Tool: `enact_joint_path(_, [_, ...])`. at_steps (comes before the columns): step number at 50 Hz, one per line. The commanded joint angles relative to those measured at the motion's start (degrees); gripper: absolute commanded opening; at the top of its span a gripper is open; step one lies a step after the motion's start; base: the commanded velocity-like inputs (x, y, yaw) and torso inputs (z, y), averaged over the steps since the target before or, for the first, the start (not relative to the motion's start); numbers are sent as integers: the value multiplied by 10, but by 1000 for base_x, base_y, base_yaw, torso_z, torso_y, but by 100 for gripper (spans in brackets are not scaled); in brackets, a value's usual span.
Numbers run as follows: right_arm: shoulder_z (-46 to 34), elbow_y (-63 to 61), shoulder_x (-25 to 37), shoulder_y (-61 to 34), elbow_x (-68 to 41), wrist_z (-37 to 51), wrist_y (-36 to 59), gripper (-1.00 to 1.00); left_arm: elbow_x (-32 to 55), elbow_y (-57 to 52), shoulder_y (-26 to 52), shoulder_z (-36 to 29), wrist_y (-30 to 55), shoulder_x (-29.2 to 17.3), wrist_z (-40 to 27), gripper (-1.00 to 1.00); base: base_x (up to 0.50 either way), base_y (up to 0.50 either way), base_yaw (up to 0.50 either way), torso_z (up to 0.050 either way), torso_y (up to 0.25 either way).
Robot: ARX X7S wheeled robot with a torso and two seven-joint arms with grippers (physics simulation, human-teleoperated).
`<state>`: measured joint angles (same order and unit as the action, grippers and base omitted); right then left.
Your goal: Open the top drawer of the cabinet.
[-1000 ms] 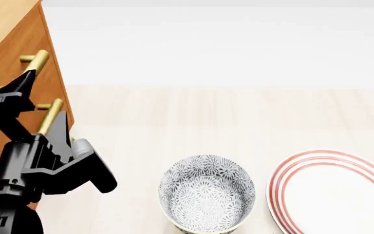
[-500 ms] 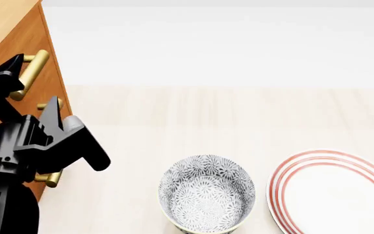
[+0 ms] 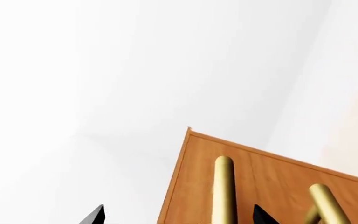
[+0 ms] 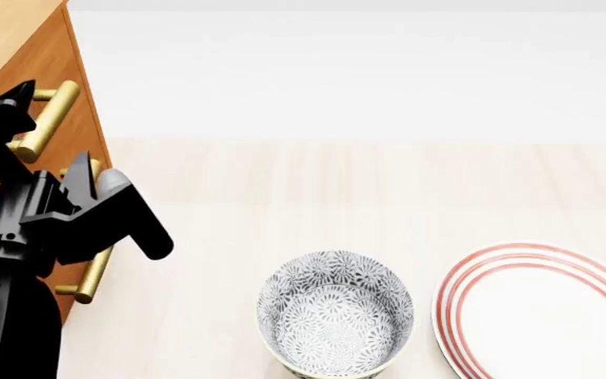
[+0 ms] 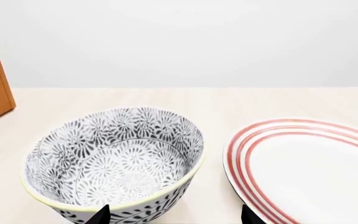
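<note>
Both left fingers [image 4: 9, 110] straddle top drawer's [image 4: 29, 87] handle [image 4: 48, 118].

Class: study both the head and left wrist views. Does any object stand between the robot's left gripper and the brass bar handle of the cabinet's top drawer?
Nothing visible does. The black left gripper is open at the upper brass bar handle of the orange-brown wooden cabinet. The patterned bowl and red-ringed white plate sit well aside.

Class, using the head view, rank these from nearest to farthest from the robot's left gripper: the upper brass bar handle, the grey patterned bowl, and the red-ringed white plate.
1. Upper brass bar handle, on the orange-brown wooden cabinet, at the left gripper.
2. Grey patterned bowl, low in the centre.
3. Red-ringed white plate, far right.
</note>
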<state>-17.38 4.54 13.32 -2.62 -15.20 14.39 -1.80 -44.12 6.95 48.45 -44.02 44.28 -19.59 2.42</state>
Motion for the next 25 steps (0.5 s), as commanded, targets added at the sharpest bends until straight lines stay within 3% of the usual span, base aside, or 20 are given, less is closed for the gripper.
enact_joint_path(1, [12,2,-11,-1,9,-10,-2,100,5,26,6,16,-8,15,14,100,0,0,0,0,0])
enact_joint_path(25, [8,5,-7,-5,2,-5,1,100,15,103,32,14,-32,17,-9,100,0,0,0,0,0])
